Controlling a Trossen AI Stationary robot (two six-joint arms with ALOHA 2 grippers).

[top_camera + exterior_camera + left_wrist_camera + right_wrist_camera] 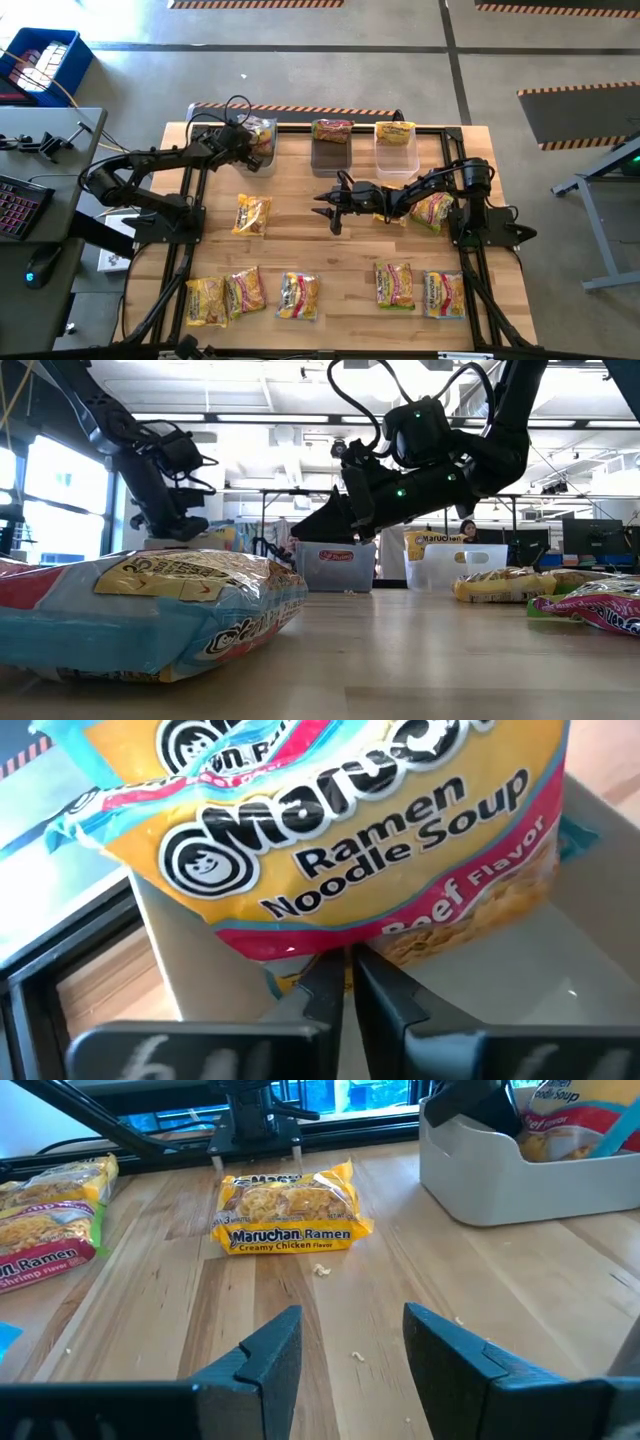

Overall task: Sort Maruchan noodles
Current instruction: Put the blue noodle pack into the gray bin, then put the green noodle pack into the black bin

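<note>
Several yellow Maruchan noodle packets lie flat on the wooden table. One is in the middle left [252, 213], and several sit in a row near the front edge [298, 296]. Three tubs stand at the far edge, each with a packet in it. My left gripper [348, 978] is at the far-left tub [256, 160], its fingers almost together on a beef packet [350, 830] that lies in the tub. My right gripper [350, 1350] hovers open over bare wood at mid-table [330, 207], facing a creamy chicken packet [290, 1215]. My left gripper has its two fingertips [325, 975] at the beef packet's near seam edge [290, 982], with only a thin slit between them. The fingers slant down into the tub from its near left side. The packet rests tilted on the tub's rim and wall.
The middle dark tub [332, 155] and the right clear tub [396, 160] stand at the far edge. One packet [432, 210] lies beside the right arm. Shrimp packets [45, 1230] lie at the table's near left. Bare wood stretches between the tubs and the front row.
</note>
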